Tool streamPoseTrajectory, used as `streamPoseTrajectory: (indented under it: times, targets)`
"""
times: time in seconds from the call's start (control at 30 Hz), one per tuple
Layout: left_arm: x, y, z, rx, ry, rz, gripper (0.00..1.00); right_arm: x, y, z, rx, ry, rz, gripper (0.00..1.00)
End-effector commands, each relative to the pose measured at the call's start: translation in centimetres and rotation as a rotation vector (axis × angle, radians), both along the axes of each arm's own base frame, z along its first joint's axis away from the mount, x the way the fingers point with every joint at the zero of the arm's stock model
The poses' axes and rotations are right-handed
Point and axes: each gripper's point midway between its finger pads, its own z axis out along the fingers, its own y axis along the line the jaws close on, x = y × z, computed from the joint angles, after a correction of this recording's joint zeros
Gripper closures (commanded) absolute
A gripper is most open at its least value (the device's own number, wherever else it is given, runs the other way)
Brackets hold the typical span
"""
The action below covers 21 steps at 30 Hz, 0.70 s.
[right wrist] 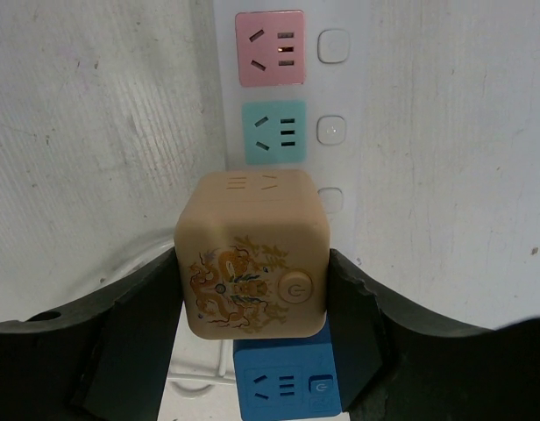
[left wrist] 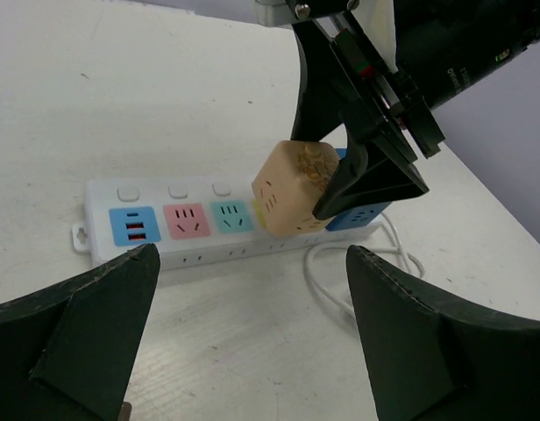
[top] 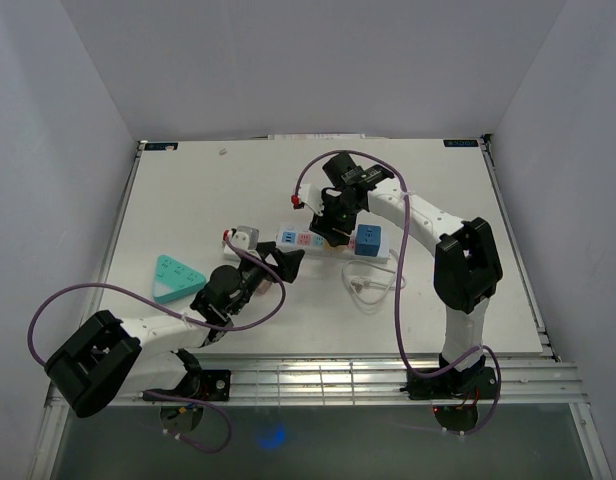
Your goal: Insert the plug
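One tabletop (top: 188, 190): white, and it carries everything; my two arms reach in from its near edge.
Left gripper (left wrist: 251, 259): fingers spread as wide as they go, holding nothing, hovering high on the near side of the strip's left half.
Right gripper (right wrist: 252, 272): clamped on the tan cube, one finger flat on each of two opposite side faces.
Power strip (top: 308, 240): long white bar lying crosswise near the middle of the tabletop, with a blue, a pink and a teal socket (right wrist: 274, 132) in a row.
White cable (top: 373, 285): loose loop on the near side of the strip's right end.
Teal wedge (top: 176, 277): well apart, toward the left edge; I judge it no part of this job.
Blue cube (right wrist: 283, 381): already seated at the strip's right end.
Tan cube plug (right wrist: 252, 228): the thing I have to insert, held over the strip between the teal socket and the blue cube, tilted slightly in the left wrist view. Its pins are hidden, so I cannot tell whether they have entered.
Handling: I judge it light, hard and rigid, with smooth faces that could pivot in a pinch.
Where to hold: opposite side faces, low, clear of the round button on its decorated face.
Next move calls for: levelling it, then a straight push down without nudging the blue neighbour.
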Motion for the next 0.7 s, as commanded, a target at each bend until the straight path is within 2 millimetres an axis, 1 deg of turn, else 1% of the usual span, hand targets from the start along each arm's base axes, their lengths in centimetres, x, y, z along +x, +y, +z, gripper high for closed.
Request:
streamPoseTrajectory:
  times: [0.0,0.27,0.47,0.67]
  targets:
    - [-1.4,-1.4,0.7,-0.081,0.031,-0.102,0.02,0.6,0.8,1.9,0.047,-0.06,0.025,0.92]
    - [-1.2,-1.5,0.4,-0.075,0.04,-0.102,0.02,1.0,0.7,1.1,0.019,-0.058,0.016,0.92]
    - [-1.0,-1.3,0.3,-0.074,0.042,-0.091,0.02,1.3,0.4,1.0,0.005,-0.065,0.002,0.92]
    - [-1.0,-1.3,0.2,-0.073,0.045,-0.091,0.02,1.4,0.6,0.5,0.007,-0.055,0.008,0.92]
